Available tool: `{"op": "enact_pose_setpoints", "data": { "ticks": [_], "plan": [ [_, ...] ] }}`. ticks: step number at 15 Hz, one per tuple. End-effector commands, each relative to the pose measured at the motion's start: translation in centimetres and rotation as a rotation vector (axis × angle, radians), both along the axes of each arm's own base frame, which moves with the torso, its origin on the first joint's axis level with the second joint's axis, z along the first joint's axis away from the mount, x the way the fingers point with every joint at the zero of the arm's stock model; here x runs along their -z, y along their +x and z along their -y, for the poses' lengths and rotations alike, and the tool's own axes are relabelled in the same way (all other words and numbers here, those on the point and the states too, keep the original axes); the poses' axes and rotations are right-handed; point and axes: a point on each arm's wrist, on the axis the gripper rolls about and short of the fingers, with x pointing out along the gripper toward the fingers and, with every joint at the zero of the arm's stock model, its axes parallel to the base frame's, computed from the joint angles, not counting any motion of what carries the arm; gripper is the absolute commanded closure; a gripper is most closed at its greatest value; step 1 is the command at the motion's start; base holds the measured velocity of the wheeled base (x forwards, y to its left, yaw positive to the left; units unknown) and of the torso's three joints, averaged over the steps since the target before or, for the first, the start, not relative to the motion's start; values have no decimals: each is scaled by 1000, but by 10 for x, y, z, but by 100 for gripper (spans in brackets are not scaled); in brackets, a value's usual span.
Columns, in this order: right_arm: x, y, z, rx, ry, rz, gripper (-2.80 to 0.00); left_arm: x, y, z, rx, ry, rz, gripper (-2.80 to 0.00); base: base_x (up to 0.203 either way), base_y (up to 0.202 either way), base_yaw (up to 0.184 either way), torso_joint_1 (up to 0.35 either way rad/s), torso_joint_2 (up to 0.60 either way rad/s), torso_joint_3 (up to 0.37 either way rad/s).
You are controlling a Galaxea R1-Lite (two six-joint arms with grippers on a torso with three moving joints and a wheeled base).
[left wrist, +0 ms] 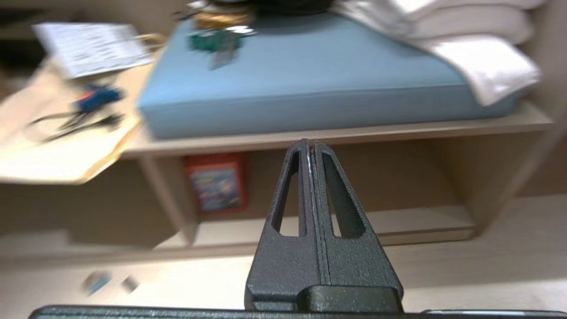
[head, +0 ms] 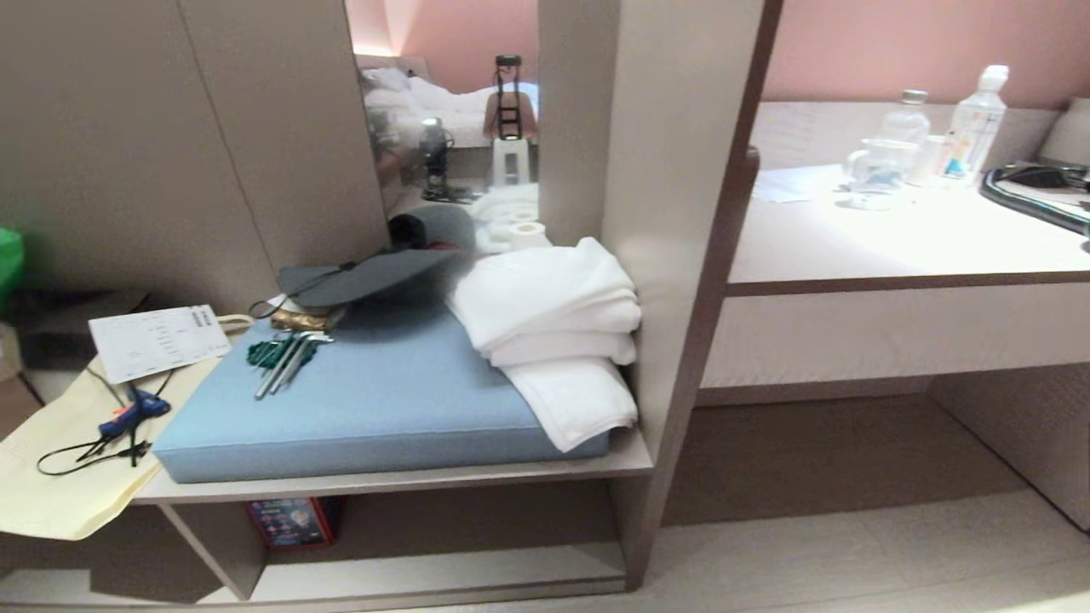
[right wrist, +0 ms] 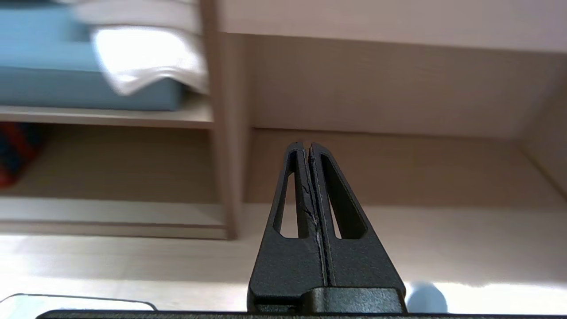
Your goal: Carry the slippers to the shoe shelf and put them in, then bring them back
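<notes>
The end of a slipper shows on the floor at the bottom of the right wrist view. The shoe shelf (head: pixel 443 572) is the low cubby under the bench board, split by a vertical divider (head: pixel 213 545); it also shows in the left wrist view as the shoe shelf (left wrist: pixel 421 221) and in the right wrist view as the shoe shelf (right wrist: pixel 110 212). My left gripper (left wrist: pixel 310 142) is shut and holds nothing, hanging low in front of the cubby. My right gripper (right wrist: pixel 306 144) is shut and holds nothing too, facing the recess under the desk. Neither arm shows in the head view.
On the bench board lie a blue cushion (head: pixel 383 400), folded white towels (head: pixel 553 323), a dark hat (head: pixel 366 277) and metal tools (head: pixel 285 358). A red box (head: pixel 294 521) stands inside the cubby. A cream bag (head: pixel 60 464) hangs off the left end. The desk counter (head: pixel 894 238) holds bottles.
</notes>
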Motion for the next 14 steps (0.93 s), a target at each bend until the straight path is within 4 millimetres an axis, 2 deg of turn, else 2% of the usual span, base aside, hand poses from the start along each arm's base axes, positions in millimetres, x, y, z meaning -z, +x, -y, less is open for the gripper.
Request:
{"op": "enact_pose_setpoints", "data": {
  "ticks": [1,4,14],
  "plan": [
    [0,0,0,1,-2,-3,0,0,0,0,0,0,0,0,-2,-8,177,2,2,7],
    [0,0,0,1,0,0,0,0,0,0,1,7,-1,0,1,-6,122,4,1,0],
    [0,0,0,2,21,0,0,0,0,0,0,-7,1,0,0,0,0,0,0,0]
  ]
}}
